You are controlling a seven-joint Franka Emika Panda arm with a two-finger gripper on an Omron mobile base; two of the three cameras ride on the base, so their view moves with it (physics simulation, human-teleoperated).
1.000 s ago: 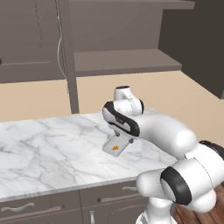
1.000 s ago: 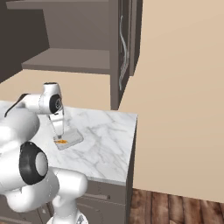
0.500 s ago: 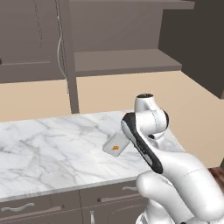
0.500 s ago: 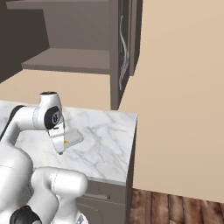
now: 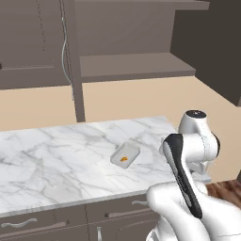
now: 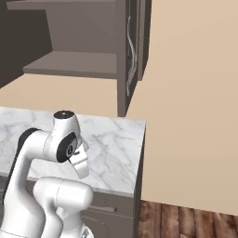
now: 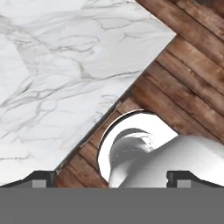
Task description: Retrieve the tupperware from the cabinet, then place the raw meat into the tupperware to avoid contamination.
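1. We see the tupperware (image 5: 125,155) lying flat on the marble counter (image 5: 56,155), centre of the left base view, well clear of the front edge.
2. The raw meat (image 5: 124,159) sits inside it as a small orange speck near its lower end. We judge both task steps done: container out of the cabinet (image 5: 136,47), meat in it.
3. The tool (image 7: 112,178) is released and carries nothing. In the hand view its two dark tips stand wide apart at the bottom of the frame, with nothing between them but the robot's own body.
4. The hand view looks down over the counter's corner in the upper left and the wooden floor (image 7: 183,74) to the right, so the tool is off to the side of the container, not above it.
5. The cabinet in the upper half of the left base view stands open, with its inner shelf (image 5: 134,65) bare.
6. Next move, in our judgement: nothing more on the container. Just keep the arm away from the tupperware and park it.
7. Risk: a wide elbow swing over the counter could knock the container. It is light and would slide easily on marble.
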